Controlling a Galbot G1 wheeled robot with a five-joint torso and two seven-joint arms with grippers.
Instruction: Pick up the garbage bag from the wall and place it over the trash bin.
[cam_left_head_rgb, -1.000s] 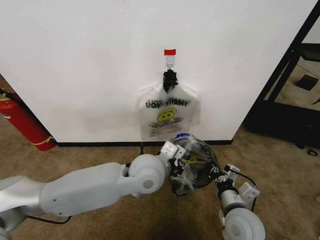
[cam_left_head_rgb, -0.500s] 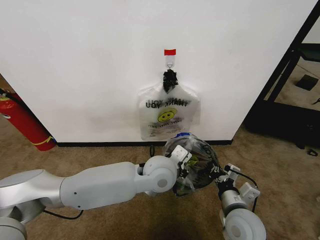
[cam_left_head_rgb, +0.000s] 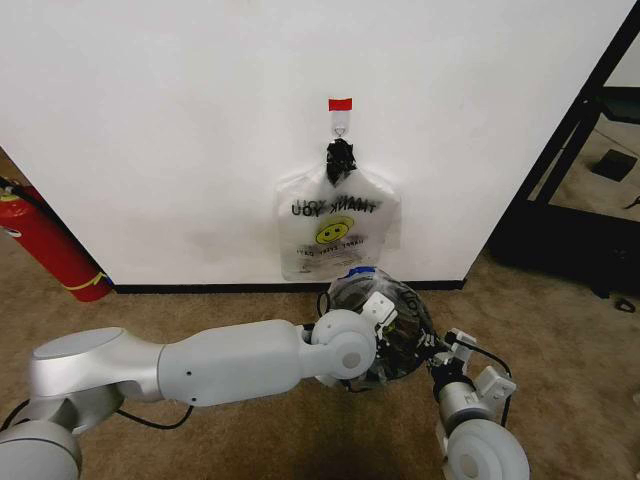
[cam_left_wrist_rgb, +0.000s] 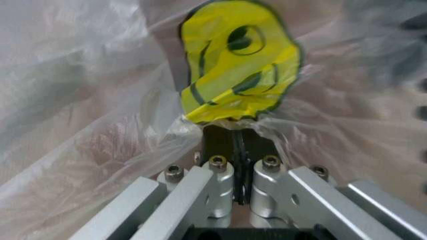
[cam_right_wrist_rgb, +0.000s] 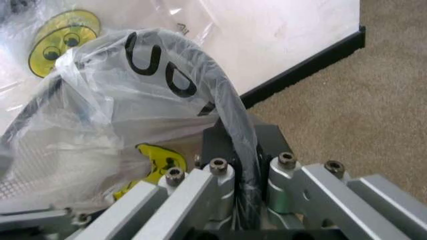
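Against the large plain white wall (cam_left_head_rgb: 150, 120) with its black baseboard, a see-through bag with a yellow smiley and mirrored black lettering (cam_left_head_rgb: 338, 225) hung from a hook under a small red tape strip (cam_left_head_rgb: 341, 104); its letters read "THANK YOU" reversed. Below it on the brown carpet (cam_left_head_rgb: 220, 310) stood the small round black mesh trash bin (cam_left_head_rgb: 385, 335), with the thin, crinkly, see-through garbage bag (cam_right_wrist_rgb: 100, 125) draped over its rim; this bag too carried a yellow smiley patch and black letters, unreadable in the folds. Reaching across from the left, the left gripper (cam_left_wrist_rgb: 241, 150) had its fingers pressed together on a fold of that plastic, just below the yellow patch. At the bin's right side, the right gripper (cam_right_wrist_rgb: 243, 145) was clamped on the black rim and the film over it.
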